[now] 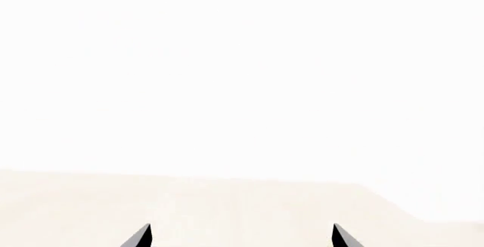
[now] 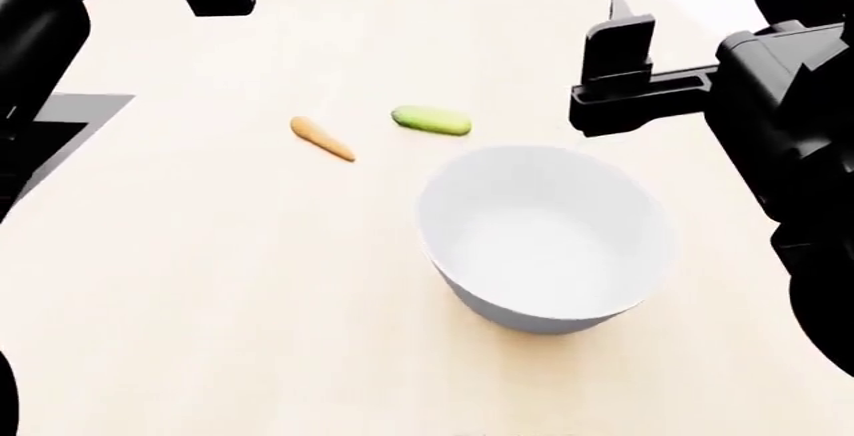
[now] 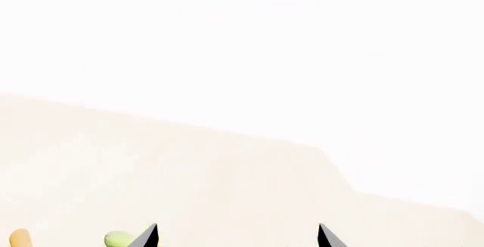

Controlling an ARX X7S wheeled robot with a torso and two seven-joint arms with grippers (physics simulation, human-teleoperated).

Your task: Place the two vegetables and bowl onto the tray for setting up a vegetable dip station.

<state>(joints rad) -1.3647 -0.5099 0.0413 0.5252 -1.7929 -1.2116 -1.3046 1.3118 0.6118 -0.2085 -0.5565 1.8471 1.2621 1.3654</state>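
Observation:
In the head view a large white bowl [image 2: 545, 239] stands on the pale table. Behind it lie an orange carrot [image 2: 322, 139] and a light green cucumber [image 2: 431, 120], side by side and apart. The tray is partly in view at the left edge. My right gripper [image 2: 617, 51] hovers above the table to the right of the cucumber, behind the bowl; it is open and empty [image 3: 236, 235]. The right wrist view catches the cucumber's end [image 3: 118, 239] and the carrot's tip [image 3: 20, 239]. My left gripper [image 1: 240, 235] is open and empty, with only bare table ahead; in the head view its arm is at the top left.
The pale wooden table [image 2: 200, 286] fills the head view. Its far edge and a corner show in the wrist views [image 3: 332, 167]. The grey tray's corner shows at the table's left edge [image 2: 67, 116].

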